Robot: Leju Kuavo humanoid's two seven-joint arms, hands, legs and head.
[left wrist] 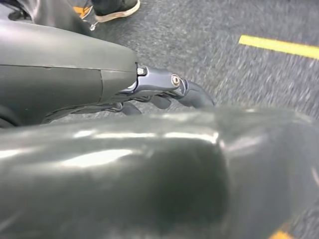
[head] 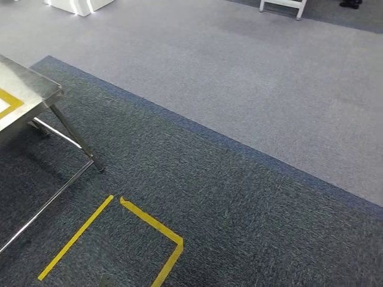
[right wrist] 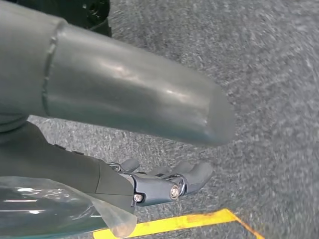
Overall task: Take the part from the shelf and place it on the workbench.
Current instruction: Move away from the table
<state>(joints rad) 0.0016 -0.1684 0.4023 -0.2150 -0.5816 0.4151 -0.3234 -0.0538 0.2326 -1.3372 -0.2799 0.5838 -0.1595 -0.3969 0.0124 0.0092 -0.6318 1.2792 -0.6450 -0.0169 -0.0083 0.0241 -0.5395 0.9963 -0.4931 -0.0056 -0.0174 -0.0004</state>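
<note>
A: Biggest first, what's the floor?

B: Dark blue-grey carpet (head: 225, 227) across the near half of the head view. A paler grey carpet (head: 225, 72) lies beyond it, w/ a blue strip where they meet.

A: Workbench?

B: Shiny steel-topped workbench (head: 32, 95) at the far left edge, one corner in shot, thin metal legs slanting down to the dark carpet. Yellow tape outline (head: 11, 98) on its top.

A: And the part?

B: Can't tell where the part is; nothing on the visible bit of bench top.

A: Floor marks?

B: Yellow tape lines (head: 153, 224) on the dark carpet, forming an open-cornered box shape right of the bench legs. White block-like object (head: 79, 5) and a white frame (head: 282, 5) at the far edge.

A: Hands?

B: Left hand (left wrist: 165, 89) hangs over the carpet, dark fingers (left wrist: 197, 94) stretched out & a bit curved, nothing in them. A person's dark shoe w/ pale sole (left wrist: 116, 7) is on the carpet near it. Right hand (right wrist: 161, 184) also over the carpet, fingers (right wrist: 195, 174) extended, holding nothing. Clear glossy film (right wrist: 56, 209) sits by its wrist; can't tell what that is.
</note>
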